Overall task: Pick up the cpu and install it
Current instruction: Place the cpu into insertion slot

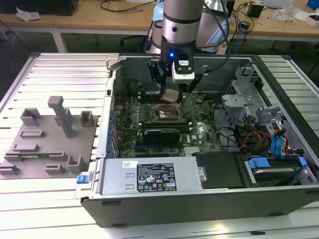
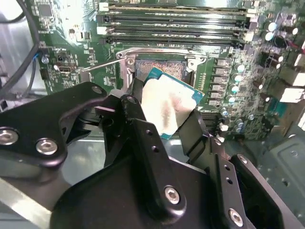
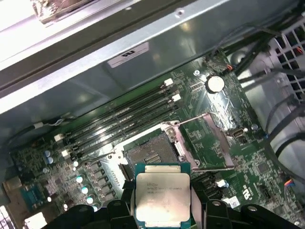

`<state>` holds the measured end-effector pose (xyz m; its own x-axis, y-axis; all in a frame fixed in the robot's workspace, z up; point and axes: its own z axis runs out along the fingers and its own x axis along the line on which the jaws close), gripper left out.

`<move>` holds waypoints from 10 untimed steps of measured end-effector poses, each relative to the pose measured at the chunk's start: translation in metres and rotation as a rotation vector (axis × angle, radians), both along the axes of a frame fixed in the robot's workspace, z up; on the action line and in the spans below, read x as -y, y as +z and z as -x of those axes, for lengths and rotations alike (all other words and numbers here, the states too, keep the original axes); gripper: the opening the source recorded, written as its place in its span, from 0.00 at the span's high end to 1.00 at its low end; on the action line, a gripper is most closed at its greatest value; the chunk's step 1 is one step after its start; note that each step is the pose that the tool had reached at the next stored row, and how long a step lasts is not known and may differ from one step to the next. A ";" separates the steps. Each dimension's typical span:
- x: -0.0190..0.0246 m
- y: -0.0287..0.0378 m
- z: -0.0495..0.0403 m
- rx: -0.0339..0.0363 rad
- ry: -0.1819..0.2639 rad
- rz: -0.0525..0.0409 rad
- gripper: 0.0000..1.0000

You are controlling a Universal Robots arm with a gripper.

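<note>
The cpu (image 1: 170, 95), a small square chip with a silver top, is held in my gripper (image 1: 171, 94) above the open computer case. In both wrist views the black fingers (image 2: 138, 119) clamp the chip's (image 2: 167, 107) two sides, with its silver top (image 3: 163, 195) facing the first wrist camera. The dark square socket (image 3: 150, 155) with its metal frame swung open lies on the green motherboard (image 1: 149, 137) just beyond the chip. The socket (image 1: 168, 113) sits right below the held chip in the exterior view, and the chip hangs clear of it.
Black memory slots (image 3: 128, 119) run beside the socket. A power supply with a white label (image 1: 155, 178) closes the case's near side. Drive bays and coloured cables (image 1: 259, 139) fill the exterior view's right. A grey fixture (image 1: 50, 142) with posts stands outside the case on the exterior view's left.
</note>
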<state>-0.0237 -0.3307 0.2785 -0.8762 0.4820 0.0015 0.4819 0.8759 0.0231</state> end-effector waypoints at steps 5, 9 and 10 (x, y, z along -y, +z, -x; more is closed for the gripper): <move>0.0000 -0.0002 0.0000 -0.0001 -0.080 0.0000 0.45; 0.0000 -0.0004 0.0000 0.0000 -0.142 0.0000 0.45; 0.0000 -0.0004 0.0000 0.0000 -0.157 0.0000 0.45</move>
<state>-0.0237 -0.3307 0.2781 -0.7901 0.6130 0.0015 0.6129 0.7898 0.0230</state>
